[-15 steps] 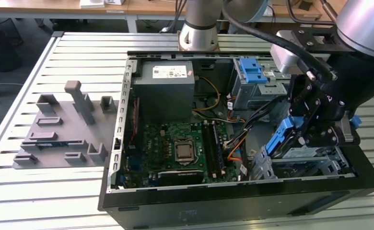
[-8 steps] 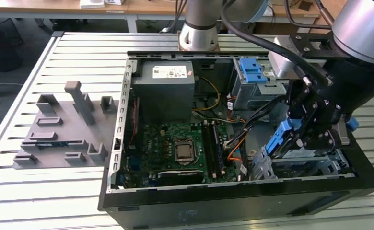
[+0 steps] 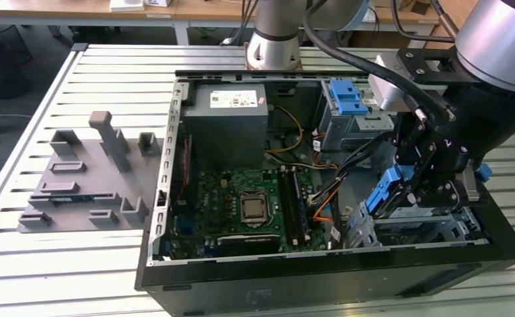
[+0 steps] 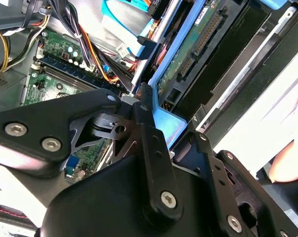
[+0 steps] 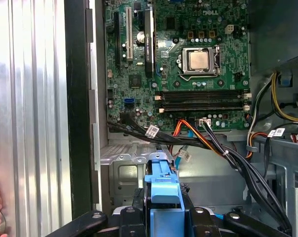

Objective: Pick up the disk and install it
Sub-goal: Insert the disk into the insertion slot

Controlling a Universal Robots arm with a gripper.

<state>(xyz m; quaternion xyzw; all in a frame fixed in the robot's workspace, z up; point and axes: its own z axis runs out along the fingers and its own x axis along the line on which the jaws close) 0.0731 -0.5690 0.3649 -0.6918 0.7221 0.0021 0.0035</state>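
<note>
Arm bent steeply down into the open computer case [image 3: 162, 198]: we see its gripper [image 3: 418, 198] clamped on the disk [image 3: 388, 190], gripping it by the blue side rail. The disk stands tilted on edge over the drive cage [image 3: 451, 231], at the case's corner on the exterior view's right. Cables [image 3: 350, 162] crowd the gap between it and the motherboard [image 3: 249, 198]. The case lies on a slatted metal table [image 3: 55, 271], with a grey fixture [image 3: 86, 178] just beside it and desks behind.

Arm [image 3: 502, 41] angled down — tool [image 3: 426, 195] vertical, seemingly clamped on disk [image 5: 165, 195].
</note>
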